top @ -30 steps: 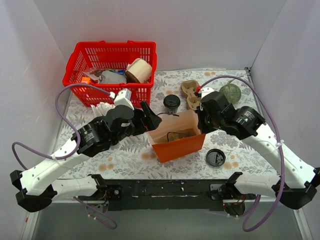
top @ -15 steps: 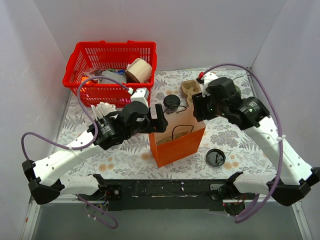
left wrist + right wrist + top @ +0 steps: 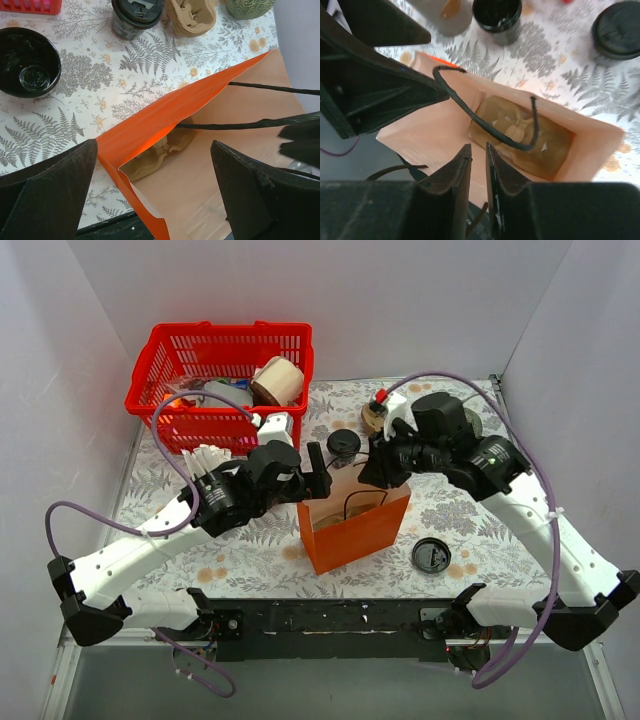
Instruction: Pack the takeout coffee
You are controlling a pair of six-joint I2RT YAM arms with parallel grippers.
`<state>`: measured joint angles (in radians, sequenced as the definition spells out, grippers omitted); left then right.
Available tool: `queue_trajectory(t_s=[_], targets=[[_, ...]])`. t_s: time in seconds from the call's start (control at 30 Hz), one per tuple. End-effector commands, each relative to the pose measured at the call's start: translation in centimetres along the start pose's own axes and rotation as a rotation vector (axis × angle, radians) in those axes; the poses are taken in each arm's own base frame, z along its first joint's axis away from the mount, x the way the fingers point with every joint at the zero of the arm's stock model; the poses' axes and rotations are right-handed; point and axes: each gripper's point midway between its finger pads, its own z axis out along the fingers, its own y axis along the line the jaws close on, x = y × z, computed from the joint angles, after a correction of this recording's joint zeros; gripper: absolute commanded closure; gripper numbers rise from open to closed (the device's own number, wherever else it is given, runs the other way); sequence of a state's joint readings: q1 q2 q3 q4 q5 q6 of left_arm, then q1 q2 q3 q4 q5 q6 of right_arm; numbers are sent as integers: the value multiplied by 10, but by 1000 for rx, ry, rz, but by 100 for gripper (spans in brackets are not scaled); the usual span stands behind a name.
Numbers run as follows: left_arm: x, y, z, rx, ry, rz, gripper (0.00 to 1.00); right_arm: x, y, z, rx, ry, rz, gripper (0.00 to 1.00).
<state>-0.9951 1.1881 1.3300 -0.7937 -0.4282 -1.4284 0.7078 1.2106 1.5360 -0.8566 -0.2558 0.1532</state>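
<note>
Coffee cup (image 3: 343, 445) stands upright on the table (image 3: 260, 550) just behind the orange bag (image 3: 355, 530), not inside it
The left gripper (image 3: 154, 150) is spread wide, straddling the bag's left rim; the right gripper (image 3: 478, 155) hangs over the open mouth, its fingers nearly together with a thin gap, and whether they pinch anything I cannot tell

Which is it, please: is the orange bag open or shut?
Open. The bag has its mouth spread wide, and the right wrist view looks straight down to a brown cardboard holder at its bottom.
</note>
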Motion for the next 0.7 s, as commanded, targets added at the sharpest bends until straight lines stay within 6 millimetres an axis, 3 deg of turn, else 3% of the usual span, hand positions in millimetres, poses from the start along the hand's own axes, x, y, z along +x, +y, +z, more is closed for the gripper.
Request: queue_trajectory(t_s=[0.0,0.37,0.67], targets=[[-1,6,2,-47,-7,-25,2,25,17,22,-110,70,6,77],[20,10,19,-59,68,-76,2,59,-4,68,0,146,-201,79],[24,16,18,-56,73,-119,10,105,-18,90,33,316,-265,79]])
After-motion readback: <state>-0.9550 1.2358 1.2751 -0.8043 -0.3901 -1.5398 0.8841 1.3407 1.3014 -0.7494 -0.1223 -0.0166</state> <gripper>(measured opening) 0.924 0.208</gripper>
